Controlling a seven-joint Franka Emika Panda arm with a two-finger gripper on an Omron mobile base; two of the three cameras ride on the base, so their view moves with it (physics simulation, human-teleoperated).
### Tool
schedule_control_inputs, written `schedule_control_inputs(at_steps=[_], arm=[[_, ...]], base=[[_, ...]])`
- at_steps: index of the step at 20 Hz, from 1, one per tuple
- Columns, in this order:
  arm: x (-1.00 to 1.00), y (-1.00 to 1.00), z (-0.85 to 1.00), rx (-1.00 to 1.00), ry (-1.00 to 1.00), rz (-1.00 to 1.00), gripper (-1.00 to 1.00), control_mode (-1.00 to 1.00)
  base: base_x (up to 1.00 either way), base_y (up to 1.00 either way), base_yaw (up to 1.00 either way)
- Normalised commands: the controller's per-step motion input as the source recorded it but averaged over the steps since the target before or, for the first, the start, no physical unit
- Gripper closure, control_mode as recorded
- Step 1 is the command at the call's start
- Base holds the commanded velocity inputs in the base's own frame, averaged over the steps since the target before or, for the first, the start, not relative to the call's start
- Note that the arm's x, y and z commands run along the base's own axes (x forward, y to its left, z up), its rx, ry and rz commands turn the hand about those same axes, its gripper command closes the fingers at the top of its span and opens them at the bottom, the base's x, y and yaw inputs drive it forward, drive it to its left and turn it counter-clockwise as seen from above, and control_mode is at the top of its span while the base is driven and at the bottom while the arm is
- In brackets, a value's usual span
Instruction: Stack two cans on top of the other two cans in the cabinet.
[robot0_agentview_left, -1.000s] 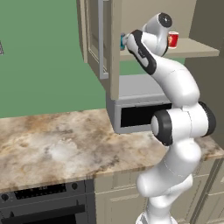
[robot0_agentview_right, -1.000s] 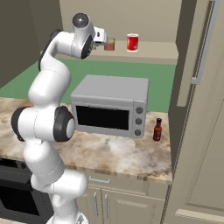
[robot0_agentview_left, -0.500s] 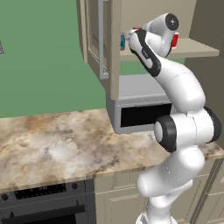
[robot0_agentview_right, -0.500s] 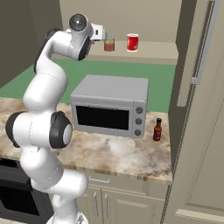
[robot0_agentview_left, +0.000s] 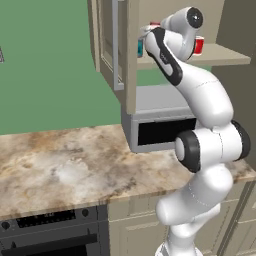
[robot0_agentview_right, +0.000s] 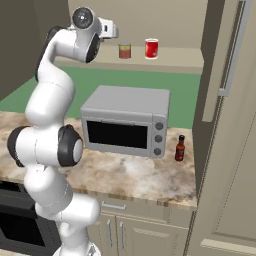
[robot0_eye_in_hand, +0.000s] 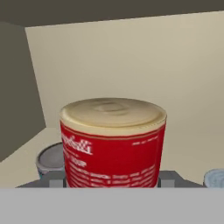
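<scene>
Evidently the hand has risen since a second ago: in the left base view it sat at shelf level inside the cabinet (robot0_agentview_left: 131, 75), and it now stands higher, just above the teal can (robot0_agentview_left: 140, 47). The base has not moved; counter and microwave (robot0_agentview_right: 125, 120) sit where they were.

We find the gripper (robot0_eye_in_hand: 112, 177) closed on the red can (robot0_eye_in_hand: 113, 144), one dark tip showing at each side of its body in the hand view. The can is upright, its pale lid level, and we judge it lifted clear of the shelf (robot0_agentview_right: 170, 62).

Low and to the left behind it, a grey lid (robot0_eye_in_hand: 50, 157) sits below the held can's level; we take this for the teal can's top, though we cannot confirm it.

The orange-tan can (robot0_agentview_right: 125, 51) and the bright red can (robot0_agentview_right: 151, 48) stand on the shelf, side by side and apart.

In our judgement, the first stack is in hand and not yet placed. Centring over the lower lid is what the next move calls for; an off-centre release could tip both cans.
</scene>
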Motion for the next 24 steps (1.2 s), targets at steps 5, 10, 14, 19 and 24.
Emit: schedule_control_inputs(at_steps=[5,10,14,19,24], arm=[[0.0,0.1,0.25,0.0,-0.07,0.01,1.0,-1.0],[0.07,0.24,0.03,0.0,-0.1,0.01,1.0,-1.0],[0.16,0.36,0.0,0.0,-0.09,0.01,1.0,-1.0],[0.25,0.2,-0.04,0.0,-0.03,0.03,1.0,-1.0],[0.26,0.05,0.0,0.0,0.05,0.05,1.0,-1.0]], base=[[0.0,0.0,0.0],[0.0,0.0,0.0],[0.0,0.0,0.0],[0.0,0.0,0.0],[0.0,0.0,0.0]])
